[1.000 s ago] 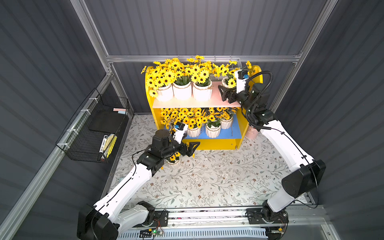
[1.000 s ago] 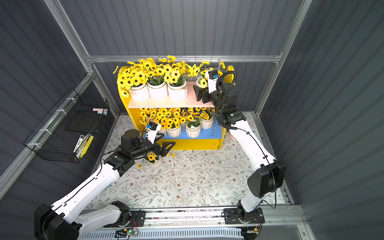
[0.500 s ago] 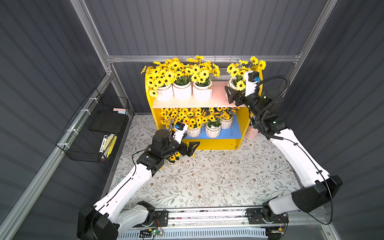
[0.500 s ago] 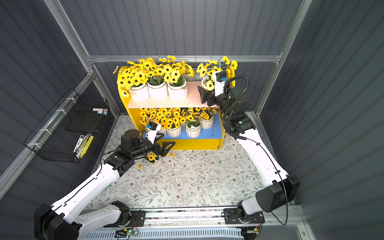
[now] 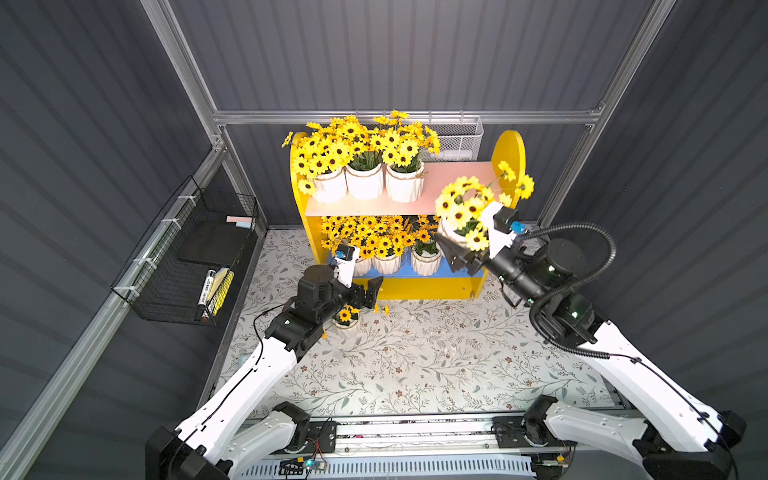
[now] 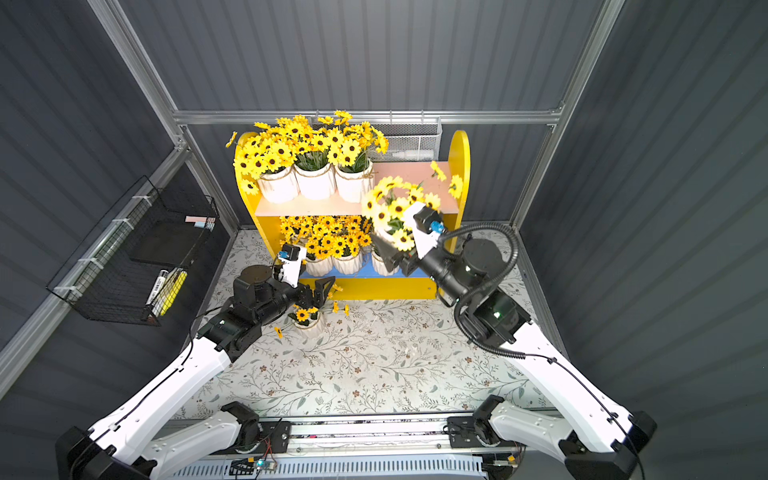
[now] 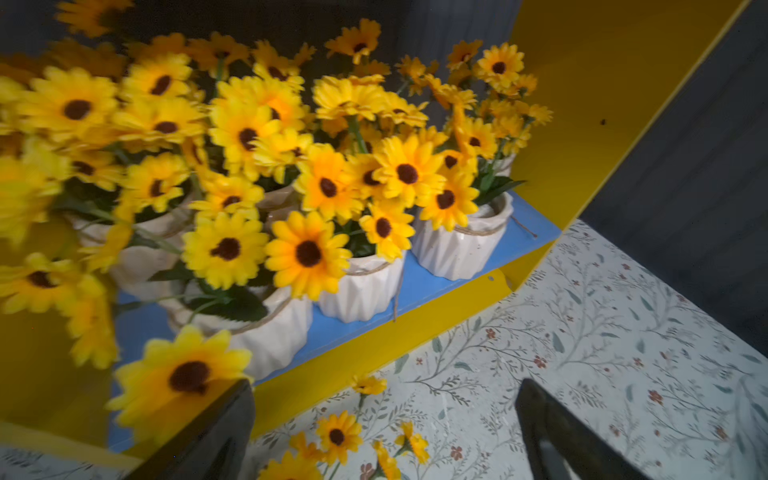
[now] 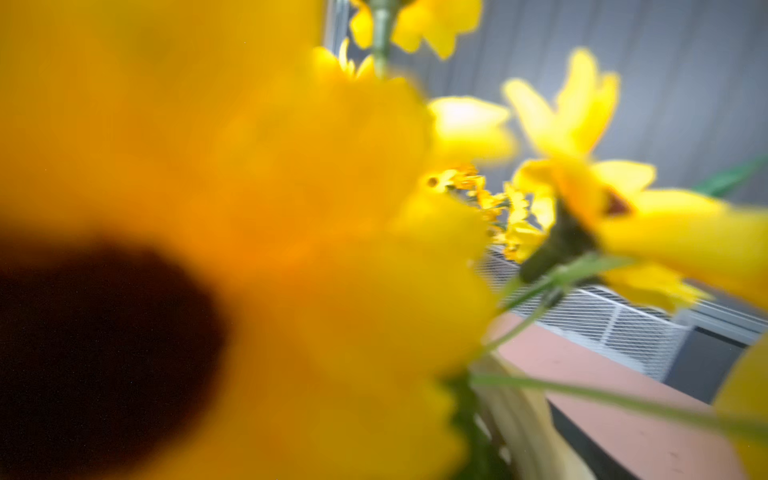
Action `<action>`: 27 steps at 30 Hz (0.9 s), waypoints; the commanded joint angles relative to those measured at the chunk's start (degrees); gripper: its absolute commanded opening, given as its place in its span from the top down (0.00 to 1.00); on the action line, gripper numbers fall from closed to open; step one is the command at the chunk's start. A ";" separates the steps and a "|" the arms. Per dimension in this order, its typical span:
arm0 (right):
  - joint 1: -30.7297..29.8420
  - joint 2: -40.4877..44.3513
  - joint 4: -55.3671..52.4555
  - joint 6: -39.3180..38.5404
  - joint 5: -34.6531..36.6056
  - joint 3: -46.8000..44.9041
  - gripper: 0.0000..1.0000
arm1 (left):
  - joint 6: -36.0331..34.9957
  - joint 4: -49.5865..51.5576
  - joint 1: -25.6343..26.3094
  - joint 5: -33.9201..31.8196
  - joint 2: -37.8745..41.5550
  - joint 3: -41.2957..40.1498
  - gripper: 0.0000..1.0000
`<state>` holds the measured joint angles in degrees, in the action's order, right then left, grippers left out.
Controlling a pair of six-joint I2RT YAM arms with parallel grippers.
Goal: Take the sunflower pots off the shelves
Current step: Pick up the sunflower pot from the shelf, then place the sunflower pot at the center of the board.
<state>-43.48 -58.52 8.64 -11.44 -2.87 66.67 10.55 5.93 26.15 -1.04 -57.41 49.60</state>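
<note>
Sunflower pot [image 5: 449,237] upright, right claw [image 5: 459,251] gripping

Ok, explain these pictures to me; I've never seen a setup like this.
Two white robot arms stand at a flowery mat, each ending in a two-fingered claw. Two pictures look down from overhead; two come from wrist cameras. A yellow shelf unit carries sunflower pots: three on the pink board, more on the blue board. A lone pot stands on the mat. The right claw grips a raised pot near the pink board; its wrist picture is mostly blurred petals. The left claw is open and empty, facing the blue board.
</note>
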 commanded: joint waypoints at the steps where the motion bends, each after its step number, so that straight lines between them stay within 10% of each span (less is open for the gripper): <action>1: -4.70 2.69 8.28 -3.54 5.69 -8.07 1.00 | 0.27 3.71 0.22 -18.30 1.93 -1.36 0.01; 12: -12.50 -4.27 26.60 3.02 7.95 -30.41 1.00 | -3.48 5.50 -0.17 -28.36 1.19 -0.99 0.01; 27: -12.41 -45.76 72.09 3.07 6.38 -31.00 1.00 | -5.27 2.78 -4.44 -24.44 1.46 -2.19 0.01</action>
<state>-55.86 -101.30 60.16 -6.63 4.23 34.44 6.59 9.93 21.91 -26.37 -56.18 47.88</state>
